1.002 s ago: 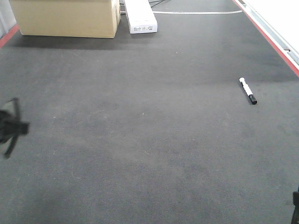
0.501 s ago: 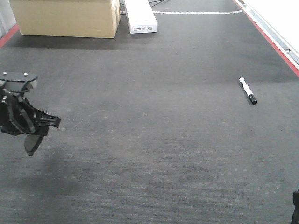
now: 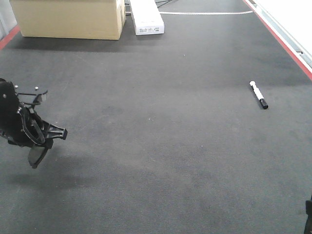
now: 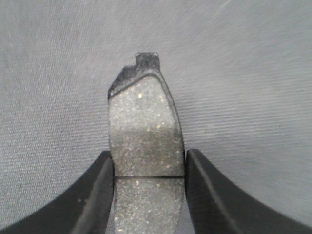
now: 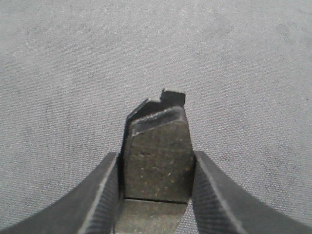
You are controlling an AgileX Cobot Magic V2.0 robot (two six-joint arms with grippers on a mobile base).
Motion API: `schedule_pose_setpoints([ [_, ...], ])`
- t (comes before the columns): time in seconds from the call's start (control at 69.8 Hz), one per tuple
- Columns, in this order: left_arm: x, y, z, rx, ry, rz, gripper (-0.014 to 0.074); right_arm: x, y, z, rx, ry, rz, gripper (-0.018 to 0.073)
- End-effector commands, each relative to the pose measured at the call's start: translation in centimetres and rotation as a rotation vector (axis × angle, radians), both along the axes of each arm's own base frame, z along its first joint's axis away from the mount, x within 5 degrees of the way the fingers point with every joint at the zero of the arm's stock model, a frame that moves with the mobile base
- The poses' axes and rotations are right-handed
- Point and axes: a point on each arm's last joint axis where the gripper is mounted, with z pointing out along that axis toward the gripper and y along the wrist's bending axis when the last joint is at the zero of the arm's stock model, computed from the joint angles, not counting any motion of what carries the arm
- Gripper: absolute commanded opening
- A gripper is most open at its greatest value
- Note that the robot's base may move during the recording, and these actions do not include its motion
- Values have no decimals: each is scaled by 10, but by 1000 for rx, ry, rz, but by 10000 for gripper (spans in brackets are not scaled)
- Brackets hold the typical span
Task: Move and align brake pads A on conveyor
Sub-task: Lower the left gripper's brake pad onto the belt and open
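Note:
The conveyor (image 3: 161, 122) is a wide dark-grey belt that fills the front view. My left gripper (image 3: 43, 140) hangs over its left side, shut on a brake pad (image 3: 35, 155) that juts down below the fingers. In the left wrist view the left gripper (image 4: 148, 156) clamps the speckled pad (image 4: 144, 122) at its groove, tab end pointing away, above the belt (image 4: 243, 73). My right gripper (image 5: 156, 157) is likewise shut on a second brake pad (image 5: 156, 146) over the belt (image 5: 73, 58). In the front view only a dark sliver of the right arm (image 3: 308, 214) shows, at the bottom right corner.
A cardboard box (image 3: 68, 18) and a white box (image 3: 146, 17) stand at the far left end of the belt. A white marker pen with a black cap (image 3: 258, 94) lies at the right. A red edge strip (image 3: 285, 44) runs along the right side.
My left gripper has come in from the left edge with the pad, moving right over the belt and coming well down. The pen and boxes have not moved.

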Motion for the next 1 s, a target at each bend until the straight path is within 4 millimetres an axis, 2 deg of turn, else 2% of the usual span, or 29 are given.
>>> schedule_pose_setpoints([
  [0.0, 7, -2, 21, -11, -112, 5, 57, 5, 0, 15, 14, -107, -5, -2],
  [0.401, 13, -2, 3, -10, -75, 6, 134, 5, 0, 15, 14, -107, -5, -2],
  [0.544, 14, -2, 3, -10, -80, 5, 212, 5, 0, 15, 14, -107, -5, -2],
  [0.773, 13, -2, 3, -10, -76, 5, 394, 5, 0, 15, 14, -107, -5, -2],
  [0.902, 13, -2, 4, -10, -74, 5, 462, 5, 0, 15, 14, -107, -5, -2],
  [0.988, 12, -2, 7, -10, -82, 5, 475, 5, 0, 15, 14, -107, -5, -2],
])
